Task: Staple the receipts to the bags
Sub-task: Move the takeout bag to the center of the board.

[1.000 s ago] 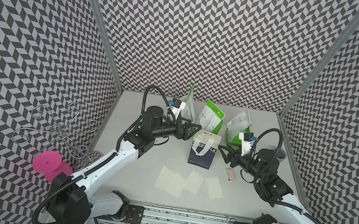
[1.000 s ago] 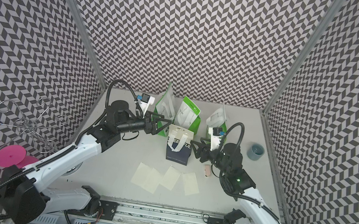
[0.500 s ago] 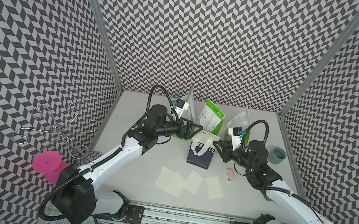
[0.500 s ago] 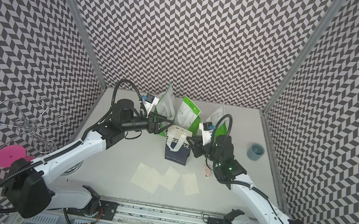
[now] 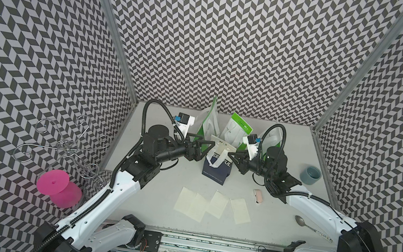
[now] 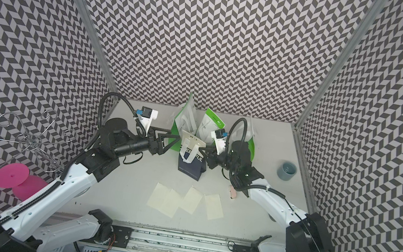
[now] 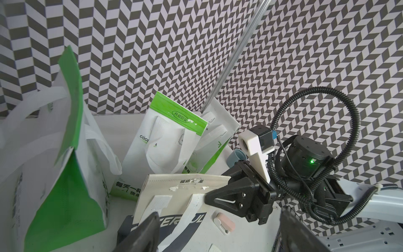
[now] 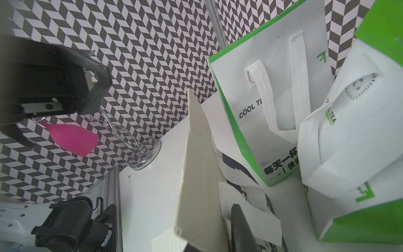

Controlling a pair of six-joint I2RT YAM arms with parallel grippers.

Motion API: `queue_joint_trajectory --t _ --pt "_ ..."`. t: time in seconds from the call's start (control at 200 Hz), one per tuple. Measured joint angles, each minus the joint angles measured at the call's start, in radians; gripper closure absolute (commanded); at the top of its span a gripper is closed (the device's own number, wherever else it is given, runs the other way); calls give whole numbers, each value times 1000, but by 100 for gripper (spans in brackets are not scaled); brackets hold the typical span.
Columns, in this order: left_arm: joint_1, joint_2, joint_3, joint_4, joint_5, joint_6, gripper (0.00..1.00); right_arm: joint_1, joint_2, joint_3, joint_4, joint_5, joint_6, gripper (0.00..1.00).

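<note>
A navy-and-white bag (image 5: 216, 168) stands mid-table with its cream top flap (image 7: 185, 187) up. My right gripper (image 5: 230, 154) is shut on that flap's edge; in the right wrist view the flap (image 8: 196, 174) runs between its jaws (image 8: 213, 229). My left gripper (image 5: 206, 146) hangs open at the bag's other side, and its fingers (image 7: 141, 233) touch nothing. Three green-and-white bags (image 5: 207, 122) (image 5: 235, 130) (image 5: 273, 139) stand behind. The receipts (image 5: 218, 204) lie flat in a row in front of the bags, partly overlapping.
A small pinkish stapler (image 5: 258, 196) lies on the table under the right forearm. A grey-blue cup (image 5: 310, 174) and a spoon (image 5: 301, 221) sit at the right. A wire stand (image 5: 68, 144) and a pink object (image 5: 56, 187) are at the left edge.
My right gripper has moved in to the navy bag and shut on its top flap. The left gripper has stayed open beside the bag.
</note>
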Motion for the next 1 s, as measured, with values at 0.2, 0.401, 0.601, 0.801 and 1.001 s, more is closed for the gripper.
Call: queue_joint_trajectory --t 0.2,0.401,0.601,0.801,1.001 --pt "3 -89 -42 -30 -21 -19 9 2 15 40 -27 33 -4 36" --pt "3 -158 -142 -16 -52 -65 10 29 -104 -3 -104 132 31 23" --pt "3 -170 -256 23 -69 -132 12 77 -265 -83 -233 278 100 19" --pt "3 -288 -412 51 -88 -209 9 153 -303 -160 -381 354 167 13" --pt "3 -433 -554 55 -89 -274 9 188 -205 -260 -521 378 220 12"
